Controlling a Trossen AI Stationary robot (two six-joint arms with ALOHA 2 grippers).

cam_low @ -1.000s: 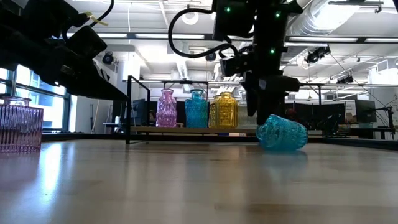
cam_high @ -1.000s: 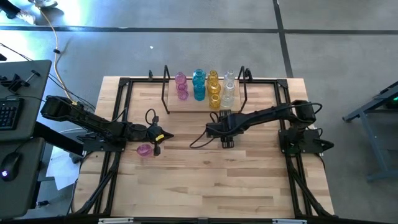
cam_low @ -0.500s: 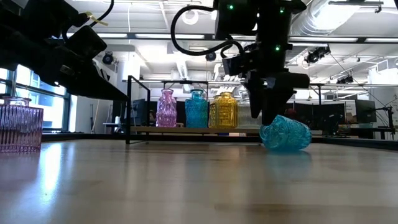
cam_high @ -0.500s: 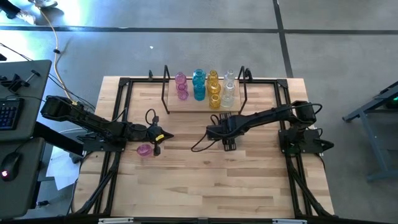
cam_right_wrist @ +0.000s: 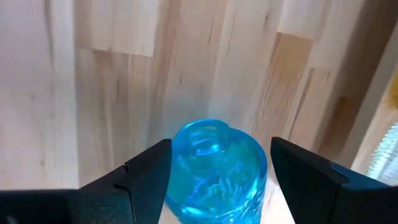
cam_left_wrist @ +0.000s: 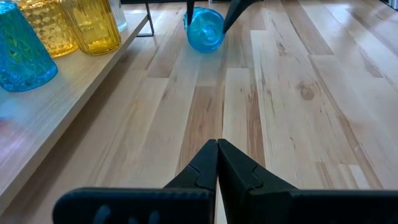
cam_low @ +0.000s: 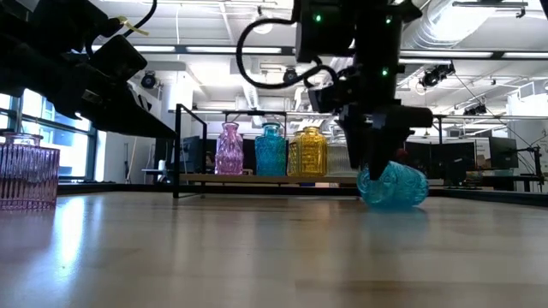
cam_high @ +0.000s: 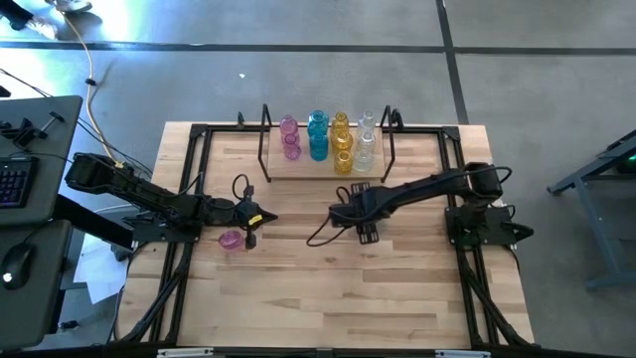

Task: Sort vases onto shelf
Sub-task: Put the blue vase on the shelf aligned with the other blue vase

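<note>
A teal-blue vase lies on its side on the table in front of the shelf. My right gripper hangs over it, open and pointing steeply down, one finger on each side of the vase. On the shelf stand pink, blue, yellow and clear vases. At the table's left, my left gripper is shut on nothing. A pink vase stands upright on its base beside it. My right gripper has its fingers on the two sides of the lying blue vase's body, coming from above. I cannot tell whether either finger touches the glass. The vase rests on the table on its side.
A black rail frame edges the table on both sides. The shelf's upright end posts stand at the far edge. Bare wood fills the near half of the table.
My right gripper has tipped a little. Its fingers have shifted slightly over the lying blue vase, toward the table's near edge. The gap between them is unchanged.
</note>
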